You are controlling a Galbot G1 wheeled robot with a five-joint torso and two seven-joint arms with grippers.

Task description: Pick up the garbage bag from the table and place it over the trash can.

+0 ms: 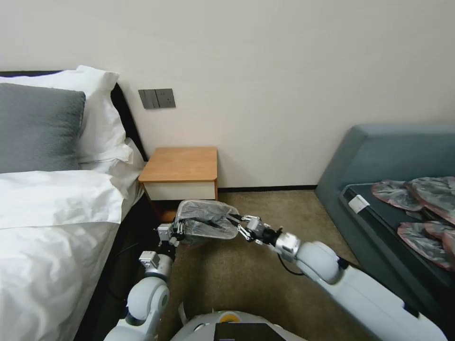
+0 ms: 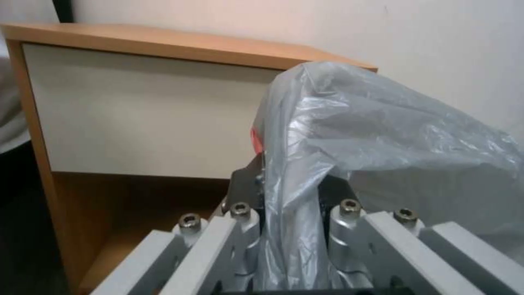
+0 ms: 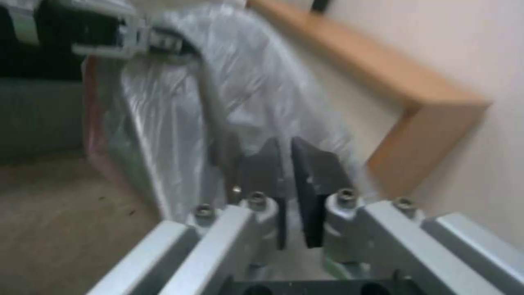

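In the lower middle of the head view, just in front of the nightstand (image 1: pixel 181 165), the garbage bag (image 1: pixel 208 219) is stretched between the two grippers, above the carpet floor (image 1: pixel 265 222). It is thin grey translucent plastic, wrinkled and puffed up like a dome, and it hides whatever stands under it, so I cannot tell if the trash can is there. The left gripper (image 1: pixel 176 230) is at the bag's left edge, reaching up from the lower left of the frame. In the left wrist view its jaws are closed on a bunched fold of the bag (image 2: pixel 349 135), with a small piece of red rim showing beside the dark finger pads (image 2: pixel 245 184), and the nightstand (image 2: pixel 136 106) with its white drawer front and open lower shelf stands right behind. The right gripper (image 1: pixel 239 226) comes from the lower right of the head view and meets the bag's right edge. In the right wrist view its jaws (image 3: pixel 292 172) are narrow, almost together, with the plastic (image 3: pixel 180 82) lying against the pads; the picture is blurred, so I cannot tell if they really pinch the bag. At the right edge of the head view, several flat grey-pink bags (image 1: pixel 422 208) lie on a blue-grey sofa (image 1: pixel 379 151). The bed (image 1: pixel 52 208) with white pillows is at the left.
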